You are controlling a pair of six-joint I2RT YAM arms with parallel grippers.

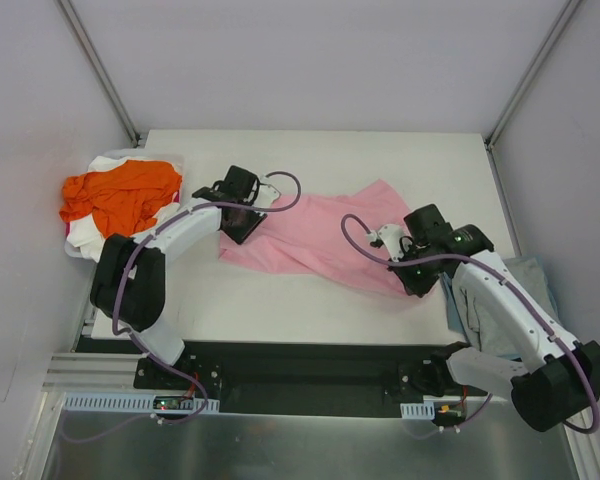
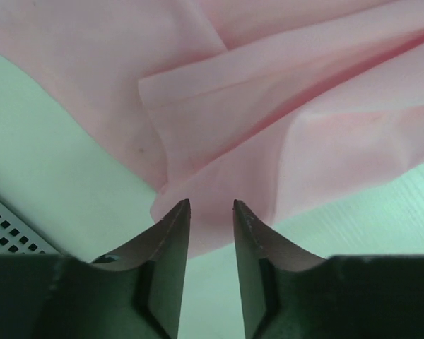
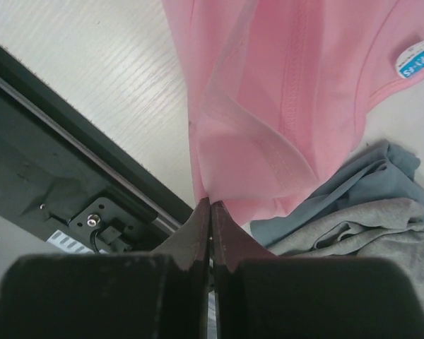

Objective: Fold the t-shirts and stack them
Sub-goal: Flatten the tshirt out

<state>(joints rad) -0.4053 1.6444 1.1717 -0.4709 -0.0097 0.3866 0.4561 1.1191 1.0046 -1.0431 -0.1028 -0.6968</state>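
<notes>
The light pink cotton t-shirt (image 1: 310,240) lies spread across the middle of the white table (image 1: 330,160). The right gripper (image 3: 210,205) pinches its near right edge, fingers pressed together, just beside the crumpled grey-blue t-shirt (image 3: 339,205). At the shirt's left end the left gripper (image 2: 212,205) stands with fingers parted, pink cloth right at their tips.

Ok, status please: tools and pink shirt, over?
Left tool open at pink t-shirt edge. Right tool shut on it. Grey-blue t-shirt lies close beside.
</notes>
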